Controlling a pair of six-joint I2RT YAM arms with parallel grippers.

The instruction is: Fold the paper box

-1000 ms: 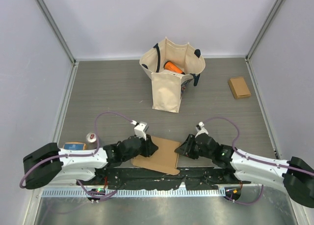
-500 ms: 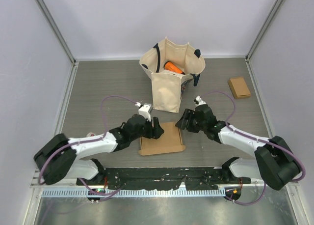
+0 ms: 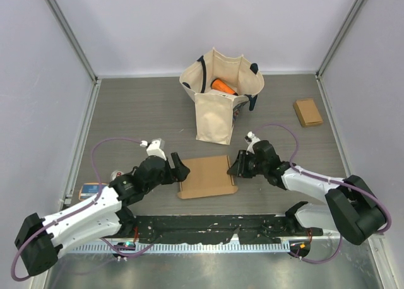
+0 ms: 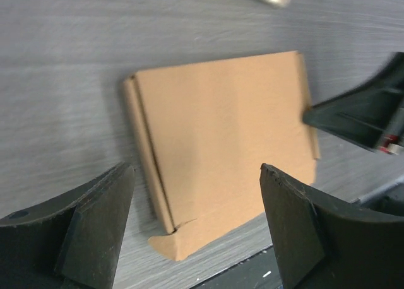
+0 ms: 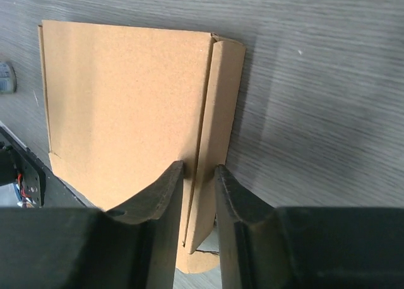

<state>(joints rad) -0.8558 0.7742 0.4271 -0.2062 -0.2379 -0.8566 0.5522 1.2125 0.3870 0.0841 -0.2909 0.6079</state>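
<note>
Note that the paper box lies flat between both arms: its right-edge flap sits between the narrow-set jaws of the nearer right gripper, clamping unconfirmed, while the left gripper hangs wide open beside its left edge.

Flat paper box on grey table, L tool gaping wide just short of it, R tool at box edge.

The top camera looks steeply down on the whole tabletop. Both wrist cameras sit close above the flat paper box, shared by all 3 views.
</note>
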